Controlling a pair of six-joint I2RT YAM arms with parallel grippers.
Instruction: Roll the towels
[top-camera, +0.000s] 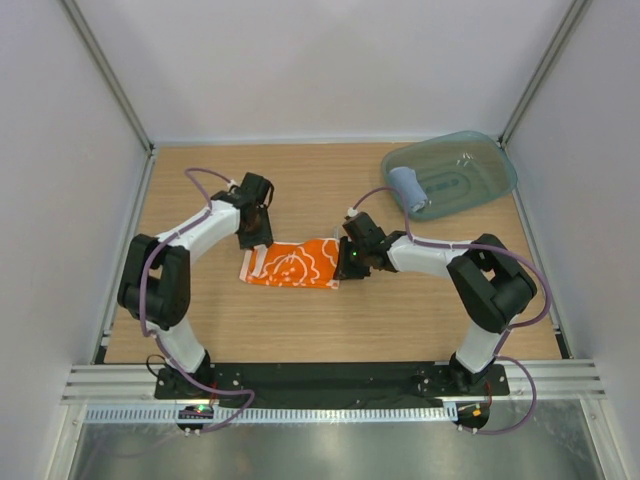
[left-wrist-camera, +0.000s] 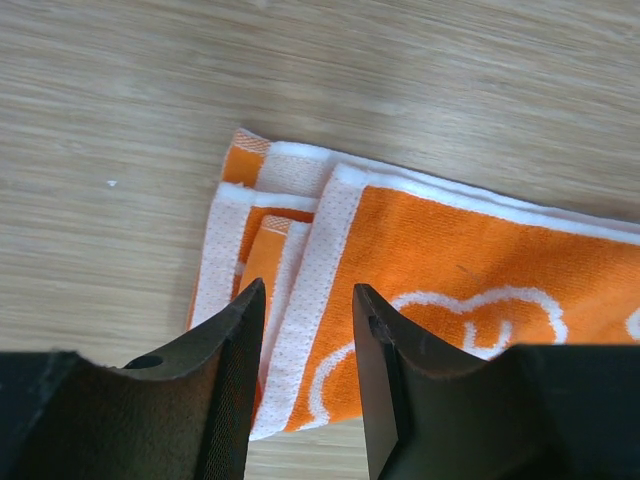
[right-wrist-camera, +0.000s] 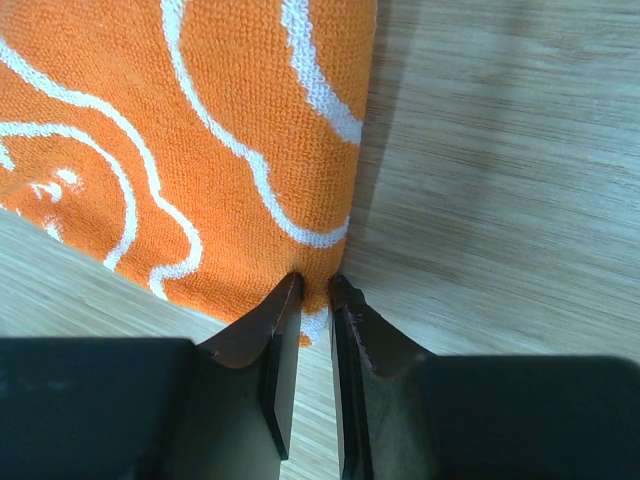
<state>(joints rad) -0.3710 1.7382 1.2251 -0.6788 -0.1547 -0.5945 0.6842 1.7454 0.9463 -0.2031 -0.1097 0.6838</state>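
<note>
While pinching the right corner of the orange towel (top-camera: 295, 265) tight in the right gripper (right-wrist-camera: 315, 287) and holding the left gripper (left-wrist-camera: 308, 296) with jaws apart just over the folded left end on the table (top-camera: 400, 320), watch for a hard tug pulling the folds open.

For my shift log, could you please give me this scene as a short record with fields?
orange towel: folded flat on the table, not yet rolled
blue towel: rolled, lying in the tray
left gripper: open, over the orange towel's left end, where the folded layers show
right gripper: shut on the orange towel's right edge
progress: one towel of two looks rolled
</note>
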